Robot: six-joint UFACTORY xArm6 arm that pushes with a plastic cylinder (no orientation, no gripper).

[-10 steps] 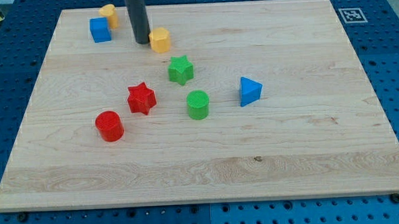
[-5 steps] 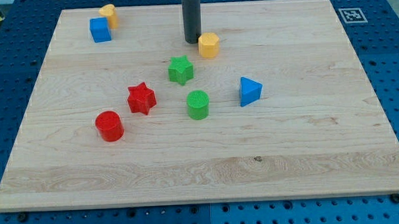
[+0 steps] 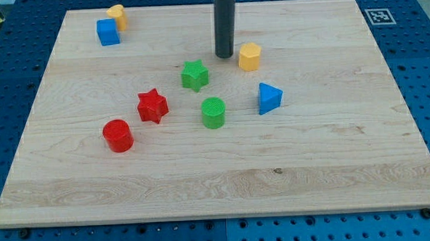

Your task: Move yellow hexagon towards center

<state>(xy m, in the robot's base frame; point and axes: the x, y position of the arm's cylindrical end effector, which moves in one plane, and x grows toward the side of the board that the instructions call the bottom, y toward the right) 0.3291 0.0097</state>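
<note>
The yellow hexagon (image 3: 250, 56) lies on the wooden board (image 3: 333, 152), right of the board's middle line and above centre. My tip (image 3: 224, 56) is just to the hexagon's left, with a small gap between them. The dark rod rises from the tip to the view's top. The green star (image 3: 194, 75) lies below and left of the tip. The blue triangle (image 3: 269, 98) lies below the hexagon.
A green cylinder (image 3: 213, 112), a red star (image 3: 152, 106) and a red cylinder (image 3: 118, 135) lie left of centre. A blue cube (image 3: 108, 31) and a second yellow block (image 3: 117, 16) sit at the top left. A marker tag (image 3: 378, 16) is at the top right corner.
My tip has swept right and slightly down across the board's top, pushing the yellow hexagon from near the top left to above the blue triangle. The other blocks have not moved.
</note>
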